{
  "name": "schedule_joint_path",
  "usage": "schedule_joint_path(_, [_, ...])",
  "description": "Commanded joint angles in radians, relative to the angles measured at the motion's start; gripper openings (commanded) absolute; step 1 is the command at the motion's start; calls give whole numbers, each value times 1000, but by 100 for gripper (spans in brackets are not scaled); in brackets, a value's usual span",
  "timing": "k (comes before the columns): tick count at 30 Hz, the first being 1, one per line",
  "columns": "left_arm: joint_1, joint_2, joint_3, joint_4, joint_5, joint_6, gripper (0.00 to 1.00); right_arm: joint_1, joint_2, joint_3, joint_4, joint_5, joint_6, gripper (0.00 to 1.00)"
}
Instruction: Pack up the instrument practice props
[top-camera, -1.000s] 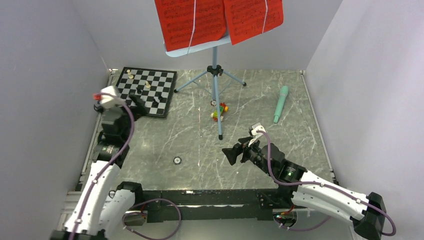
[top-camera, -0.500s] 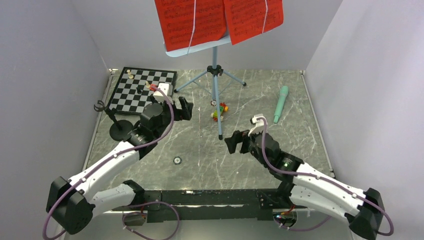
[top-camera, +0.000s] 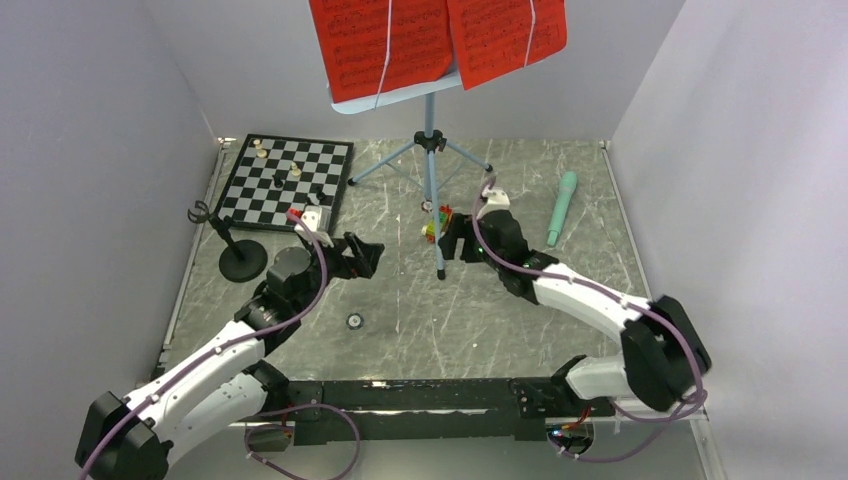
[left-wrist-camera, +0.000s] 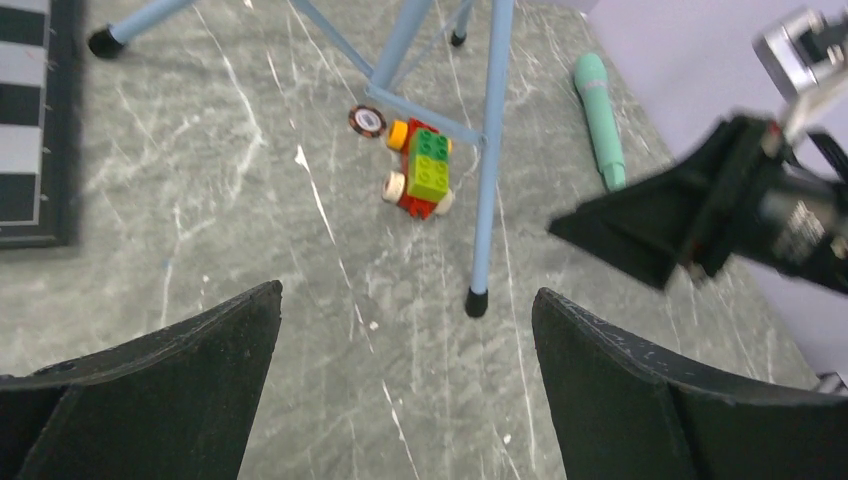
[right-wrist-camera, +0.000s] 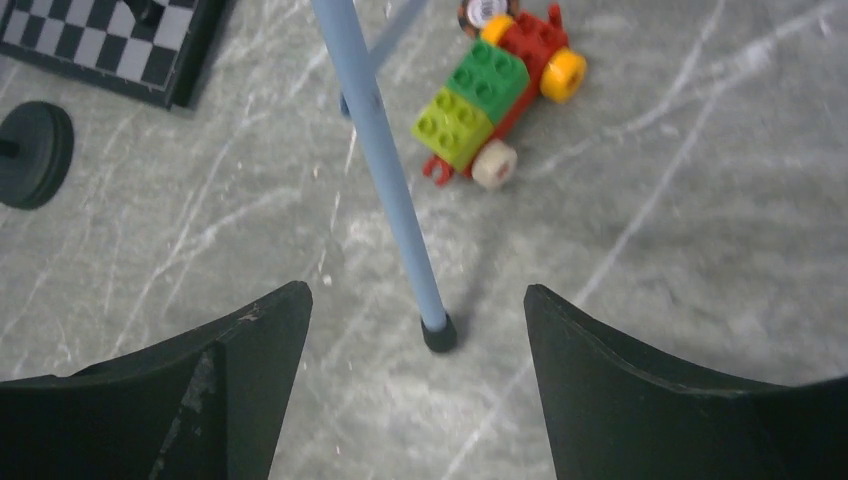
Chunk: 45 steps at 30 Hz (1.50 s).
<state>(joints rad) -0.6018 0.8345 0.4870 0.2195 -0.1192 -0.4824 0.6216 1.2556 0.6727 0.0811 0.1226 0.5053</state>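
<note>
The light blue music stand (top-camera: 431, 160) stands at the back centre on its tripod, with the red sheet-music pages (top-camera: 430, 40) on its desk. Its front leg (right-wrist-camera: 385, 150) ends in a black foot between my right gripper's (right-wrist-camera: 415, 292) open jaws. My right gripper (top-camera: 452, 237) sits low beside that leg. My left gripper (top-camera: 365, 255) is open and empty, left of the leg; its view (left-wrist-camera: 403, 295) shows the foot ahead. The mint-green microphone (top-camera: 562, 207) lies at the right. The black mic stand (top-camera: 242, 260) stands at the left.
The chessboard (top-camera: 290, 180) with pieces lies at the back left. The multicoloured block toy (top-camera: 438, 222) sits under the tripod, close behind my right gripper. A small round disc (top-camera: 354, 321) lies near the front. Walls close in the left, right and back.
My left arm swung from the chessboard's left edge to the middle, uncovering the mic stand. My right gripper moved forward to the tripod's front leg.
</note>
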Motion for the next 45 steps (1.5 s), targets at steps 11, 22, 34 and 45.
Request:
schedule_joint_path(11, [1,-192,-106,-28,66,-76,99,-54,384,255,138,-98,-44,68])
schedule_joint_path(22, [0,-127,-55,-85,86,-91,99,-28,374,218,135,-140,-38,37])
schedule_joint_path(34, [-1,-127,-69,-88,105,-111,99,53,284,145,86,-55,-19,0])
schedule_joint_path(45, [-1,-100,-66,-78,110,-134,98,165,231,130,19,9,105,0])
